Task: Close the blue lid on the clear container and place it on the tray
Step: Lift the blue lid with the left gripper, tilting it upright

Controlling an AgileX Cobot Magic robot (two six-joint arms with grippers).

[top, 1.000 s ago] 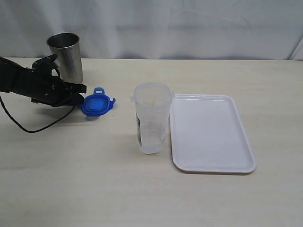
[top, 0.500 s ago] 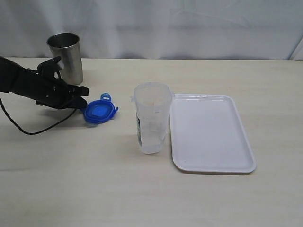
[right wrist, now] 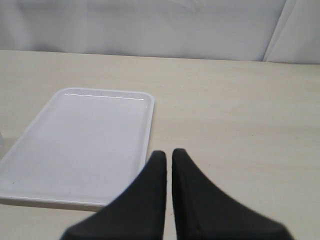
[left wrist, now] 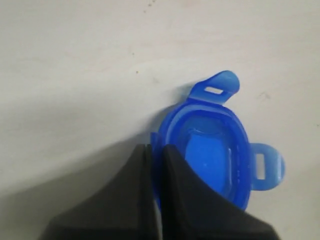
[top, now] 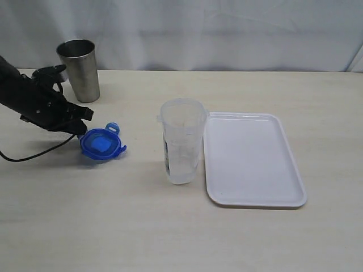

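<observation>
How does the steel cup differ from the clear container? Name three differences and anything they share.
The steel cup is opaque, shiny metal; the clear container is see-through plastic. The cup is plain; the container carries a label. The cup stands far from the tray; the container stands beside it. Both are upright, open-topped and tapered.

Exterior camera sits high out front, facing the backdrop point(top: 227, 34), whole table point(top: 170, 238) in shot. Left wrist camera stares down, tight on the lid point(left wrist: 215, 150), which the exterior catches too point(top: 102, 143). Right wrist camera sits low, near the tray point(right wrist: 80, 140), shared with the exterior point(top: 252, 161).
</observation>
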